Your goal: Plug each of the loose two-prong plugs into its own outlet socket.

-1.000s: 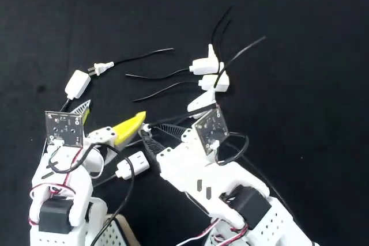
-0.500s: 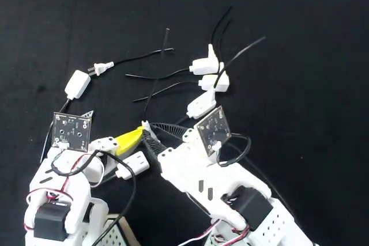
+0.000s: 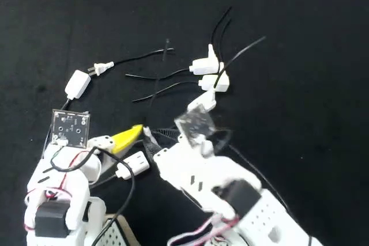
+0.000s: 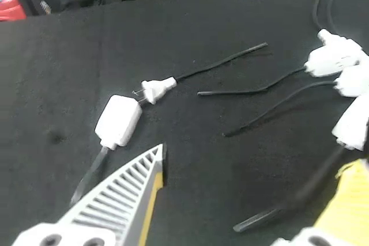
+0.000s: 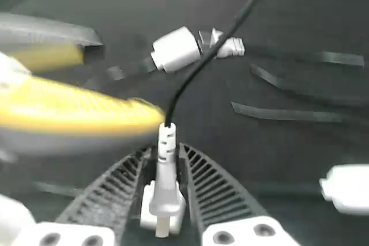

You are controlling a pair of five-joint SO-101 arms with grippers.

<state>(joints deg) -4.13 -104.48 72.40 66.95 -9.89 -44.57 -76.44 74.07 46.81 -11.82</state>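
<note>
High view: on the black matte table [image 3: 311,56] the right gripper [image 3: 151,137], with black ribbed plastic fingers, sits near the front middle and pinches a small white two-prong plug [image 3: 146,129] on a black cord. The left arm's yellow finger [image 3: 128,137] points toward it, tip just beside it. A white oblong outlet socket [image 3: 77,84] lies at the left. A second white plug [image 3: 102,68] lies at its end with prongs toward it, not pushed in, its thin black cord trailing right. A white socket block [image 3: 132,165] lies beside the left arm. A cluster of white connectors [image 3: 206,65] with black cords sits mid-table. Left wrist view: the left gripper [image 4: 253,162] is spread wide, with a grey ribbed finger [image 4: 124,191] on one side and the yellow finger [image 4: 349,200] on the other. Beyond them are the white oblong outlet socket [image 4: 118,120] and the second white plug [image 4: 157,89]; can't tell if the prongs touch. Right wrist view: the right gripper [image 5: 166,149] is clamped on the small white two-prong plug [image 5: 163,197], cord rising out between the fingers, the yellow finger [image 5: 75,113] close alongside. The white oblong outlet socket [image 5: 176,50] and second white plug [image 5: 226,44] lie farther off.
</note>
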